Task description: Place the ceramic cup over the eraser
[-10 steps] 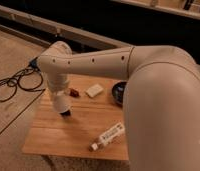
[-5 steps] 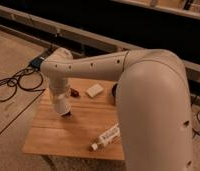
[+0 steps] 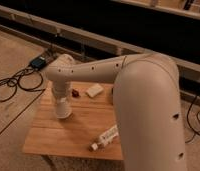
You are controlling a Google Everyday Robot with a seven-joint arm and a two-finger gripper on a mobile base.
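Camera view: my end effector (image 3: 61, 98) points down over the table's (image 3: 58, 140) left part; I cannot tell its state. A reddish-brown object (image 3: 75, 92), pale block (image 3: 94, 90) and bottle (image 3: 104, 138) lie nearby.

The white-cream end of my arm is above the wooden table (image 3: 83, 132), left of the pale block (image 3: 94, 90).

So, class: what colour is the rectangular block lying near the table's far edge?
Pale cream block, clearest in the camera view; the gripper is down at the table's left side.
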